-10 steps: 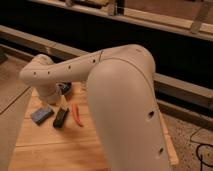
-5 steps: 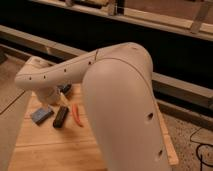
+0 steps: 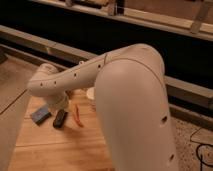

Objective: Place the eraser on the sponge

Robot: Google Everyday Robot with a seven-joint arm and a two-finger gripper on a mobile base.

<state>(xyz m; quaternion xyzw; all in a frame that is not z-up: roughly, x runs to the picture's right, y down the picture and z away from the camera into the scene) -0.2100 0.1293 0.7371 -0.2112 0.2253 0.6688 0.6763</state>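
Observation:
The eraser (image 3: pixel 60 118), a small black oblong block, lies on the wooden table (image 3: pixel 55 150) near its left end. Just left of it, close but apart, lies the blue-grey sponge (image 3: pixel 41 115). My big white arm reaches in from the right and bends down over the back of the table. At its end the gripper (image 3: pixel 60 103) hangs just above and behind the eraser, largely hidden by the wrist. It stands open, and nothing shows in it.
A thin orange-red curved object (image 3: pixel 77 115) lies right of the eraser. A pale round thing (image 3: pixel 90 93) sits behind it, partly covered by the arm. The table's left edge runs close to the sponge, with grey floor (image 3: pixel 12 95) beyond. A dark ledge (image 3: pixel 60 50) runs along the back.
The end of my arm has come down toward the table, over the eraser. Eraser, sponge and the orange-red object have stayed where they were.

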